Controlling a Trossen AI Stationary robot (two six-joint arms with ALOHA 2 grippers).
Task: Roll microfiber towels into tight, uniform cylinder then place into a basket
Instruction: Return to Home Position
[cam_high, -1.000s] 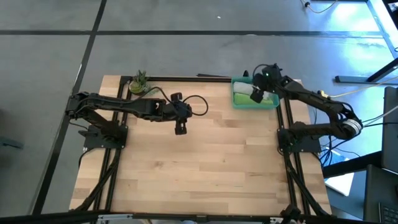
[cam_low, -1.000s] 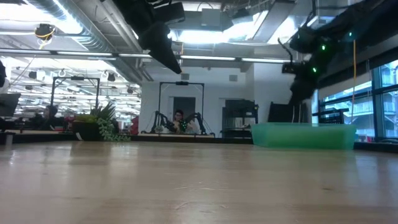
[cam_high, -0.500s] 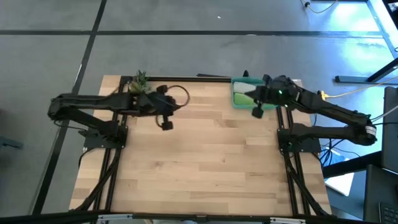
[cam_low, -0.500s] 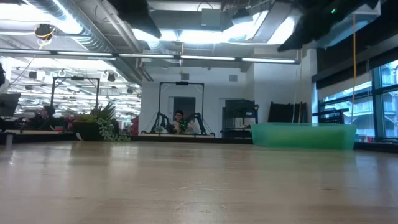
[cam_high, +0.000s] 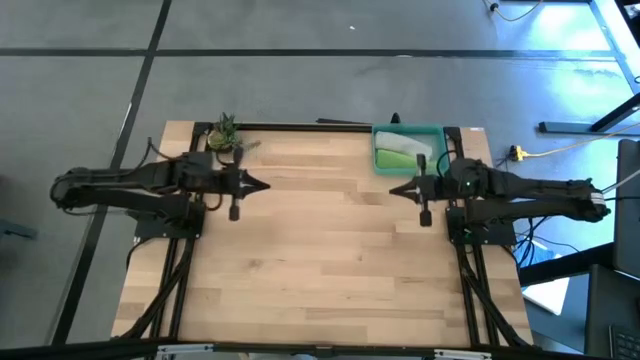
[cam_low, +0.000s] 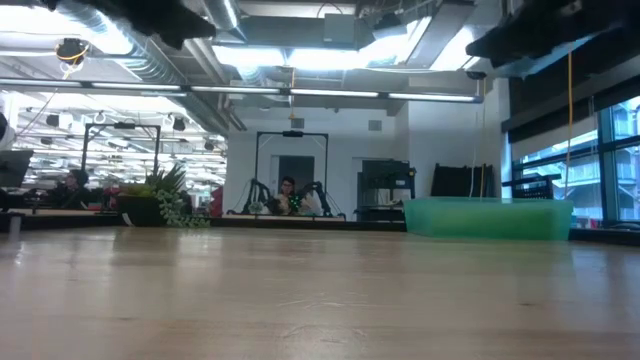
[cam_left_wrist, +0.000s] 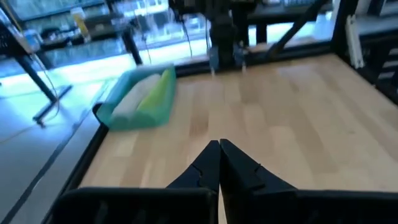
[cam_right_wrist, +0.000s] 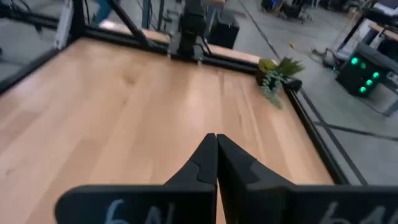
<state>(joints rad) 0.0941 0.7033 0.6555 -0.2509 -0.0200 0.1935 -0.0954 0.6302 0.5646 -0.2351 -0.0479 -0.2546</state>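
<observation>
- The wooden surface (cam_high: 320, 270) has no cloth on it, so by my reading the rolling and placing are finished and only parking the arms is left.
- The left arm (cam_high: 130, 183) lies folded at the left side of the surface and the right arm (cam_high: 530, 187) at the right side. In the low view only dark parts of them show, cut off at the upper edge.
- The basket (cam_high: 410, 128) sits at the far right corner, just beyond the right arm.
- Inside it, the grey towel (cam_left_wrist: 132, 99) and the lime-green towel (cam_left_wrist: 160, 93) lie side by side, touching. How tight or even the rolls are is too blurred to tell, and in the low view the basket wall hides both.
- The left pincer (cam_left_wrist: 219, 144) has its fingers pressed together with nothing between them and hangs over bare wood.
- The right pincer (cam_right_wrist: 216, 137) is likewise closed and empty.
- A small potted plant (cam_high: 223, 133) stands at the far left corner, well apart from the basket.
</observation>
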